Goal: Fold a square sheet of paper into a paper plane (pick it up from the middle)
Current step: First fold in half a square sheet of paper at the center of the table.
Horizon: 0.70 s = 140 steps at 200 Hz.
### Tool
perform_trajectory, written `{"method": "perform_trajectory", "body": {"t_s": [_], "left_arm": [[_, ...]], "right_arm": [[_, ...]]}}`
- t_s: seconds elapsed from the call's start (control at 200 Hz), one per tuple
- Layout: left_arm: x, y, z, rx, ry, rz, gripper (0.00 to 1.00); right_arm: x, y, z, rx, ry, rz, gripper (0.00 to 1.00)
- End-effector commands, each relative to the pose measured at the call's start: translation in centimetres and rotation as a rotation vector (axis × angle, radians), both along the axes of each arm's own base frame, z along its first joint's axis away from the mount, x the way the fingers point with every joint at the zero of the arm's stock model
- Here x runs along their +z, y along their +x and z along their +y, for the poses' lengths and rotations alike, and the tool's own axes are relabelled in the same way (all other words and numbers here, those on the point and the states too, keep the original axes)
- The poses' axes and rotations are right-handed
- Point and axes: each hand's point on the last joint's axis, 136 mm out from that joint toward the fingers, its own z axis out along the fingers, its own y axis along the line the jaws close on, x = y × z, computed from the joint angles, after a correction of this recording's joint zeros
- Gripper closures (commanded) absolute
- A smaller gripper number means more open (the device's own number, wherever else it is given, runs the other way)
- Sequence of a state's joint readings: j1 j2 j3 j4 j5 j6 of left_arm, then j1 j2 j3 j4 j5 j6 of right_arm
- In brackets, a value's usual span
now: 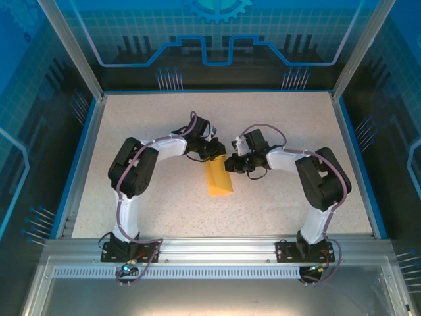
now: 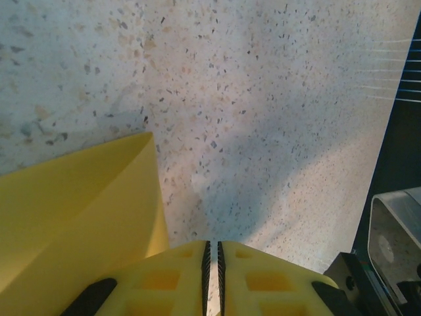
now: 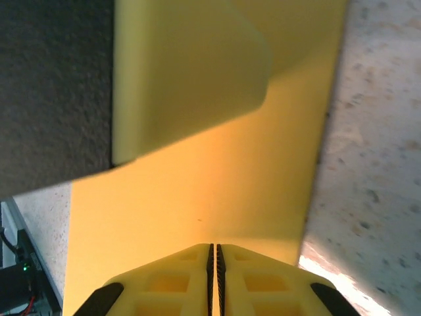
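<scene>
Folded orange-yellow sheet of paper [image 1: 218, 179] lies on the speckled table [image 1: 276, 125]. Left gripper [image 2: 212, 247] nearly shut, empty beside it; right gripper [image 3: 214, 249] nearly shut over it.

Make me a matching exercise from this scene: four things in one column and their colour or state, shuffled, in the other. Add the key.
Column one:
1. square sheet of paper
2. table
3. blue-edged rail along the table's side
4. left hand

Column two:
A. speckled off-white
B. nearly shut, fingers almost together
C. orange-yellow, folded with a crease
D. blue

Pairs: 1-C, 2-A, 3-D, 4-B
</scene>
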State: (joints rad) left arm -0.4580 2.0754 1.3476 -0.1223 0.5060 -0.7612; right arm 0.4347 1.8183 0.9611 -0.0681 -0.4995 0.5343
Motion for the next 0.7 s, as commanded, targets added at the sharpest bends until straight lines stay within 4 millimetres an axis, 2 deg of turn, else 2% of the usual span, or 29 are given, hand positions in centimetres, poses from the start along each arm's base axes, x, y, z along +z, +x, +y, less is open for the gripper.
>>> {"method": "perform_trajectory", "body": {"t_s": [0.0,0.25,0.435,0.695], "left_arm": [[0.3,0.7,-0.8,-0.023,-0.029,0.003,0.84],[-2.1,0.5,-0.4,-0.036,0.015,0.038,0.87],[-3.0,0.8,-0.4,-0.032,0.03,0.035,0.9],[-4.7,0.2,0.4,-0.028,0.071,0.057,0.92]], "right_arm": [[-0.1,0.7,-0.7,-0.062,-0.002,0.006,0.87],[-1.0,1.0,0.4,-0.052,-0.008,0.047,0.87],[-1.4,1.6,1.1,-0.045,-0.002,0.064,0.87],[-2.7,1.3,1.0,-0.032,-0.035,0.114,0.87]]}}
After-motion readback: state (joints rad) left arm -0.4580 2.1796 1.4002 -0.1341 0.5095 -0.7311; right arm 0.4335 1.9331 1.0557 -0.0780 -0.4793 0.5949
